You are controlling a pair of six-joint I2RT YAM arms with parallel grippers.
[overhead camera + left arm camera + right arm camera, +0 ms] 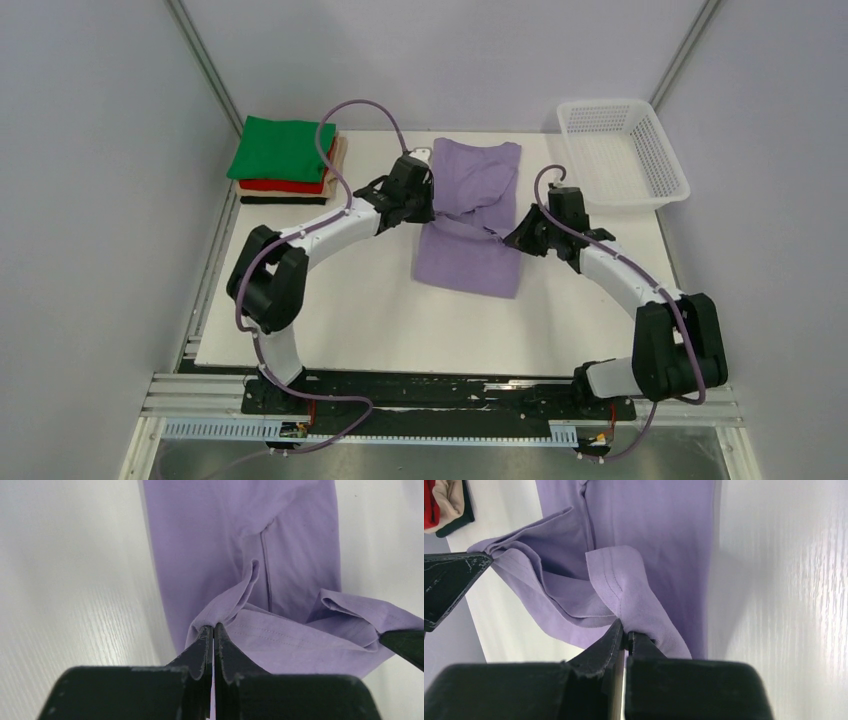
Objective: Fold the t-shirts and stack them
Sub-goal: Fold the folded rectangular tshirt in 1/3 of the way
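- L gripper [214, 626]: jaws pressed tight tog., pinching a bunched fold of the lavender t-shirt [225, 540]. The cloth climbs in a small peak up to the tips.
- R gripper [625, 630]: jaws closed too, nipping a hemmed edge (double stitch line) of the same shirt.
- Each wrist cam catches the other gripper's dark tip at the frame edge, w/ purple cloth gathered against it.
- Top view: L gripper sits at the shirt's left edge and R gripper at its right edge, both abt mid-length. A creased band of cloth runs between the 2 pinch pts.
- Shirt lies at the table's [350, 310] centre, running near-to-far. Far part is rumpled w/ folds, near part lies flat.
- Far-left corner has a stack of folded shirts: green shirt [280, 148] on top, red shirt [285, 185] lower, tan shirt [338, 150] showing at the stack's right edge, and a dark layer [280, 200] at the bottom. The stack is well apart from the lavender one.
- Far-right corner: white mesh basket [670, 165], apart from the shirt and partly over the table edge.
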